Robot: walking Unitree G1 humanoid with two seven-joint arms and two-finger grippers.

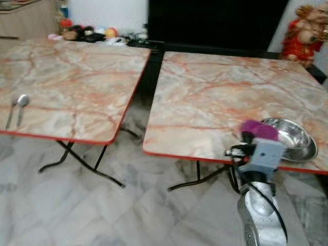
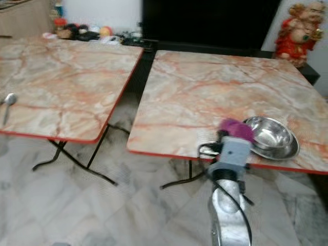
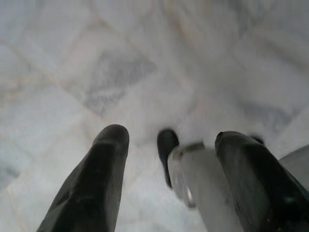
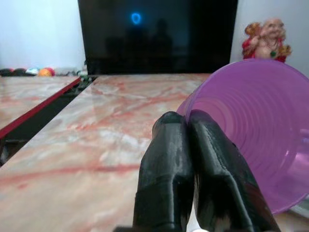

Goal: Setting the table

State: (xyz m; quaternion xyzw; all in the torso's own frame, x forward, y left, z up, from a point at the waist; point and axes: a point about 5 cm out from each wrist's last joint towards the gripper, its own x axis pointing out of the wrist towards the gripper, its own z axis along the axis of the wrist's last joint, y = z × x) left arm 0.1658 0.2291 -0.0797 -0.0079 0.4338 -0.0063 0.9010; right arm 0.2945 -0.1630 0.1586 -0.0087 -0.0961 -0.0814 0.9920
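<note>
Two marble-patterned, red-edged folding tables [image 1: 225, 97] stood on grey marbled floor tiles [image 1: 128, 215]. The right gripper [image 4: 187, 126] pinched a translucent purple plastic cup's [image 4: 251, 121] rim, beside a shiny steel bowl [image 1: 292, 137] on the right table. The left gripper [image 3: 169, 150] hung spread.

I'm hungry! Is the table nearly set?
Not yet. A metal bowl is on the right table, and a spoon with another utensil on the left table. The right end effector is shut on a purple cup over the right table, near the bowl. The cup isn't set down yet; the left end effector hangs open over the floor.
</note>
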